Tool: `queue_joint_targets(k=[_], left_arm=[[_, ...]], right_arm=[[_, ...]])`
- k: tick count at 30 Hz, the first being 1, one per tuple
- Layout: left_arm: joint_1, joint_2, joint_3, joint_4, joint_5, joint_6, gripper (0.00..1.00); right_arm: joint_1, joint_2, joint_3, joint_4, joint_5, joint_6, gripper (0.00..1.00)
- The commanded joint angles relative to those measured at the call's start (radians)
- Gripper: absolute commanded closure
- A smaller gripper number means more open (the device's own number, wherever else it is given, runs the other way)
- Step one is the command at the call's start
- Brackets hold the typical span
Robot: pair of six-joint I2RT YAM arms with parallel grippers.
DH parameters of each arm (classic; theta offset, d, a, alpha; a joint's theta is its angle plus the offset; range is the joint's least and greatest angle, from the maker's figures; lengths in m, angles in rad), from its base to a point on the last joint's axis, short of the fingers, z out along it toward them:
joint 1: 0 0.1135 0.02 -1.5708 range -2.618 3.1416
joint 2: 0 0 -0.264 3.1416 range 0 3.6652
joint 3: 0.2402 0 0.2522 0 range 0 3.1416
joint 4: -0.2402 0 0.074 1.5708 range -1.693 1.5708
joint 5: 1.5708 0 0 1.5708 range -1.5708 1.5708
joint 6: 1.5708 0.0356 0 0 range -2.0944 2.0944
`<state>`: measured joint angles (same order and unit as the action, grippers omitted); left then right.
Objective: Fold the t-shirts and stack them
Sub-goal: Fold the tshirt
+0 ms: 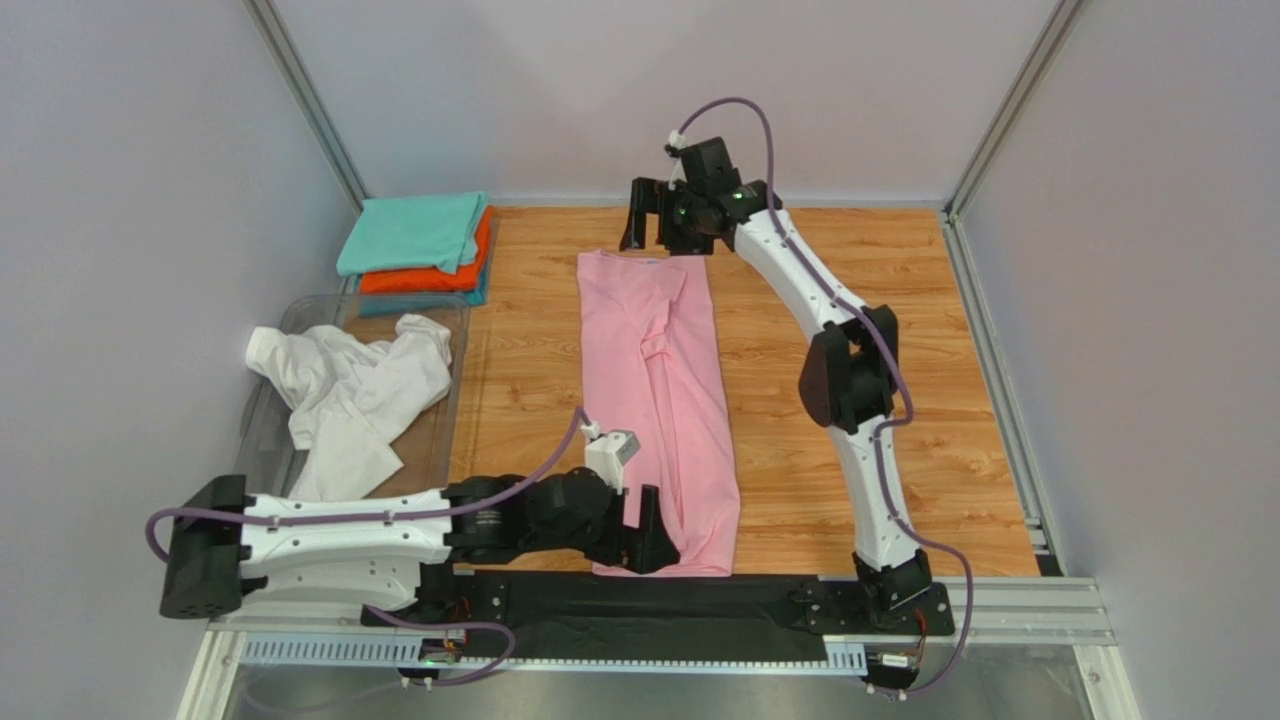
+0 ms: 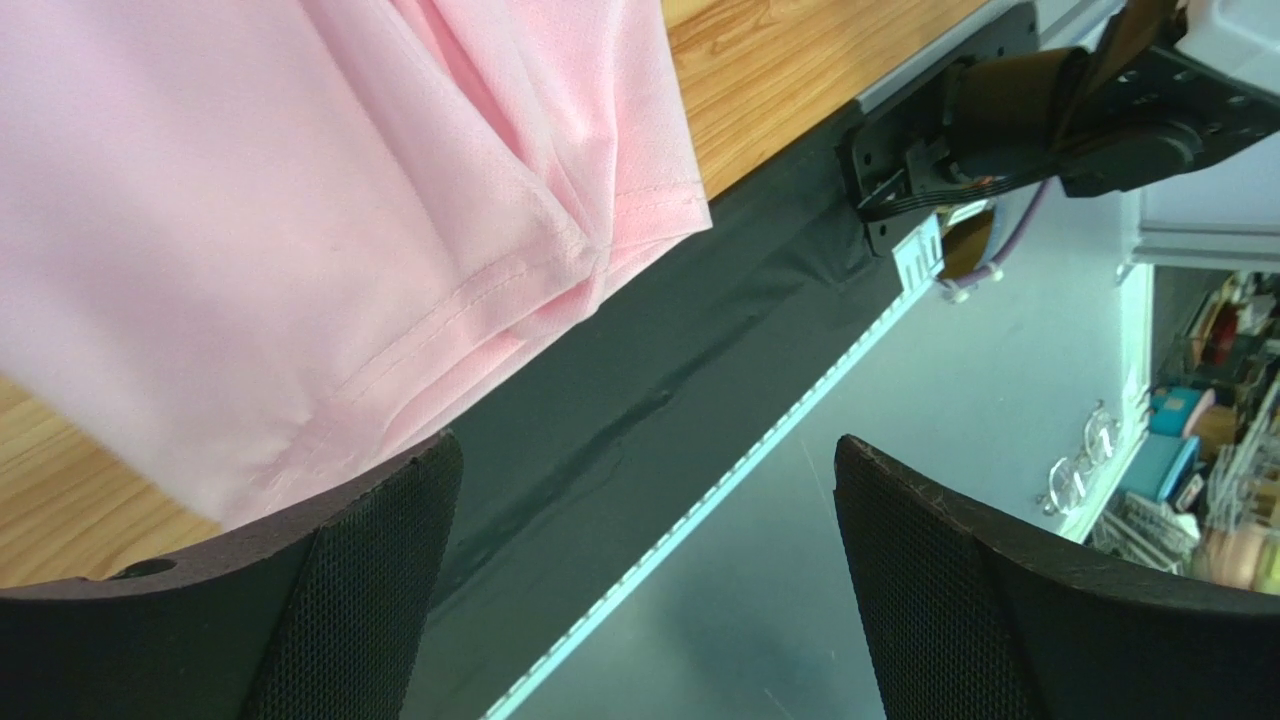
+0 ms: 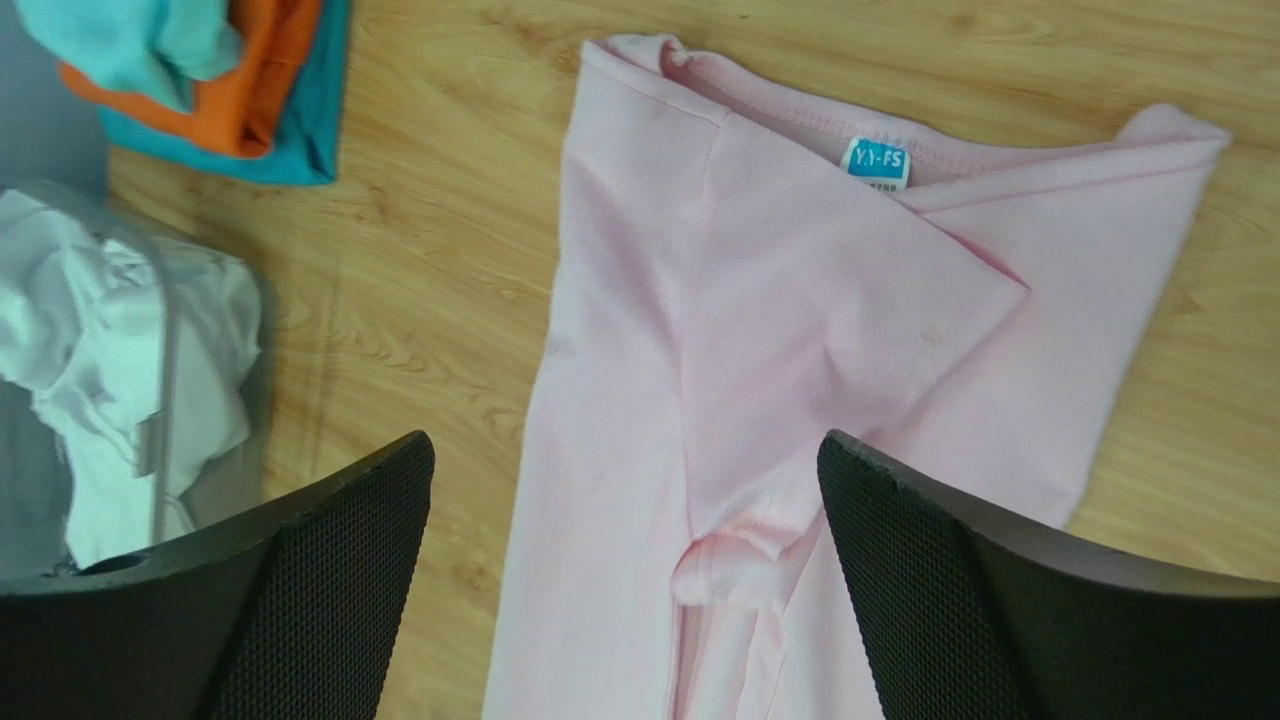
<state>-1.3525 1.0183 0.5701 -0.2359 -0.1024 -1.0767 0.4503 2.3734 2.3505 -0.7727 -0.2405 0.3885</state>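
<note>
**Operator:** Where is my shirt right now?

**Spotter:** Your pink t-shirt (image 1: 661,405) lies flat down the middle of the bench (image 1: 793,479), folded lengthwise into a long strip. The collar is at the far edge and the hem at the near edge, where it overlaps the black strip (image 2: 661,405) that runs along that edge. A small blue label (image 3: 873,158) shows inside the collar.

**Operator:** And my two end effectors?

**Spotter:** Your left end effector (image 1: 649,525) sits at the near edge over the hem, jaws wide apart with nothing between them. In its wrist view, one of its fingers (image 2: 361,600) is just beside the hem. Your right end effector (image 1: 649,218) hangs over the collar end at the far edge, jaws just as far apart, gripping nothing.

**Operator:** What about the other shirts?

**Spotter:** The white t-shirt (image 1: 353,390) lies crumpled in the clear bin (image 1: 259,435) at the left edge of the bench. At the far left corner you have a folded stack: the teal t-shirt (image 1: 413,233) on top, the orange t-shirt (image 1: 451,279) under it, and the blue t-shirt (image 3: 301,143) at the bottom
</note>
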Motion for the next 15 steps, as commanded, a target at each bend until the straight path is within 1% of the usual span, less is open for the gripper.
queue_joint_targets(k=[1,2,3,5,6,7,8,9,10,12,13,14,15], left_arm=[[-0.005,-0.13,-0.045,-0.178,-0.065,-0.041,0.0],[-0.005,-0.161,-0.061,-0.198,-0.074,-0.066,0.0],[-0.004,-0.231,-0.081,-0.216,-0.086,-0.08,0.0],[-0.004,-0.297,-0.145,-0.253,-0.102,-0.138,0.0],[-0.005,-0.357,-0.166,-0.261,-0.106,-0.149,0.0],[-0.005,-0.385,-0.202,-0.272,-0.106,-0.158,0.0],[-0.005,-0.409,-0.216,-0.276,-0.105,-0.178,0.0],[-0.005,-0.45,-0.229,-0.282,-0.103,-0.183,0.0],[-0.005,-0.466,-0.254,-0.284,-0.106,-0.189,0.0],[-0.005,-0.481,-0.266,-0.286,-0.111,-0.195,0.0],[-0.005,-0.477,-0.269,-0.286,-0.112,-0.196,0.0],[-0.005,-0.468,-0.266,-0.284,-0.112,-0.193,0.0],[-0.005,-0.443,-0.263,-0.287,-0.109,-0.187,0.0]], right_arm=[[0.005,-0.248,-0.133,-0.007,0.055,-0.031,0.0],[0.008,-0.352,-0.198,-0.001,0.125,-0.034,0.0],[0.017,-0.405,-0.352,0.033,0.156,-0.039,0.0],[0.025,-0.518,-0.507,0.073,0.225,-0.027,0.0],[0.031,-0.628,-0.605,0.125,0.227,-0.019,0.0],[0.036,-0.696,-0.77,0.151,0.234,-0.005,0.0],[0.042,-0.753,-0.865,0.171,0.271,0.004,0.0],[0.06,-0.864,-0.94,0.191,0.286,0.032,0.0],[0.074,-0.917,-1.093,0.193,0.332,0.048,0.0],[0.131,-1.015,-1.222,0.2,0.362,0.096,0.01],[0.155,-1.093,-1.29,0.193,0.366,0.142,0.02],[0.216,-1.135,-1.391,0.188,0.381,0.17,0.03],[0.247,-1.166,-1.445,0.167,0.4,0.197,0.03]])
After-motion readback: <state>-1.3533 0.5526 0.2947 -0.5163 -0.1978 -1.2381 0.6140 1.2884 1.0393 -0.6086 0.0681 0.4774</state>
